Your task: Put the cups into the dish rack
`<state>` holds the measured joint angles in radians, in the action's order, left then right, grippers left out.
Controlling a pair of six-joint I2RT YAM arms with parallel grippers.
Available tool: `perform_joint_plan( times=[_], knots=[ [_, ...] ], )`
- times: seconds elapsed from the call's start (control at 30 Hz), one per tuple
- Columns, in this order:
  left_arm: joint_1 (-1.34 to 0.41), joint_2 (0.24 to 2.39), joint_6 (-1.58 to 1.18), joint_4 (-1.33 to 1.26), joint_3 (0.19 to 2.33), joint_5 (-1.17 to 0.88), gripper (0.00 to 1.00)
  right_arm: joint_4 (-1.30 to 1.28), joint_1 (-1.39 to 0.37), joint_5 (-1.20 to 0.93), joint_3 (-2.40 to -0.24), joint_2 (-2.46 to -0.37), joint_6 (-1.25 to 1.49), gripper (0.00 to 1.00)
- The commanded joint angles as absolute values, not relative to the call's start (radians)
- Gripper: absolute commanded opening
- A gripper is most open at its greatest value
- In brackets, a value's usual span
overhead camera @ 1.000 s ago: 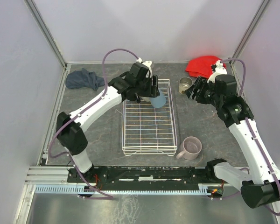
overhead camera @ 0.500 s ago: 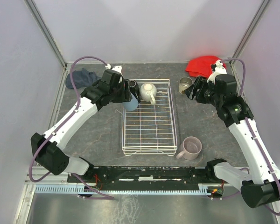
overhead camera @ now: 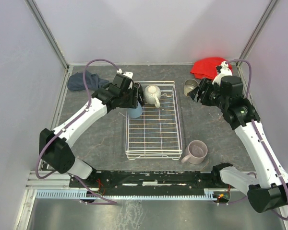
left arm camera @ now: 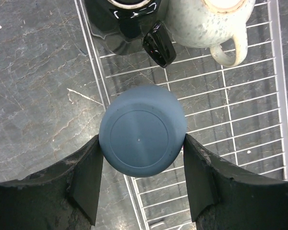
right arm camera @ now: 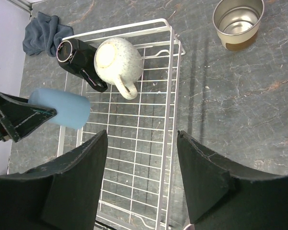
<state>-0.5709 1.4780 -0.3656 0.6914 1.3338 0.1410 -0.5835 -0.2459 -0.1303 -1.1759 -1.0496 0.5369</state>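
Left wrist view: the left hand (left arm camera: pixel 143 143) is seen closed on the blue tumbler (left arm camera: pixel 142 136), one finger pressed to each side of it, and the tumbler's flat round base is turned toward the camera. The tumbler is held over the left rim of the dish rack (left arm camera: pixel 240 115), partly above the grid and partly above the grey desk (left arm camera: pixel 38 86). Whether it touches the wire cannot be told. Just beyond it, the black mug (left arm camera: pixel 117 26) and the cream mug (left arm camera: pixel 206 24) are set side by side at the rack's far end, the black one in the left corner.

From the top external camera, the left hand (overhead camera: pixel 132 100) and the blue tumbler (overhead camera: pixel 135 111) are placed at the far left side of the rack (overhead camera: pixel 153 136), just near of the black mug (overhead camera: pixel 137 87) and the cream mug (overhead camera: pixel 152 94). The right hand (overhead camera: pixel 201 91) is held beside the steel tumbler (overhead camera: pixel 190 87), which stands on the desk to the right of the rack. The mauve-pink mug (overhead camera: pixel 198 152) is on the desk by the rack's near right corner. A red cloth (overhead camera: pixel 207 67) and a dark blue cloth (overhead camera: pixel 84 80) are seen in the far corners.

In the right wrist view, the right hand (right arm camera: pixel 143 139) is spread wide, and nothing is gripped between its fingers.
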Motion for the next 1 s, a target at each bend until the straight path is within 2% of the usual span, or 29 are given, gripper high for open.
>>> perform_joint_plan(
  times=[0.0,0.27,0.97],
  knots=[
    [-0.609,1.530,-0.287,0.624,1.359,0.175,0.03,-0.538,-0.241,-0.130,-1.181,-1.056,0.538,0.67],
    [-0.632,1.600,-0.264,0.638,1.409,0.275,0.03,-0.546,-0.242,-0.122,-1.179,-1.058,0.525,0.67],
    [-0.634,1.710,-0.249,0.693,1.486,0.324,0.03,-0.546,-0.242,-0.125,-1.204,-1.085,0.512,0.67]
  ],
)
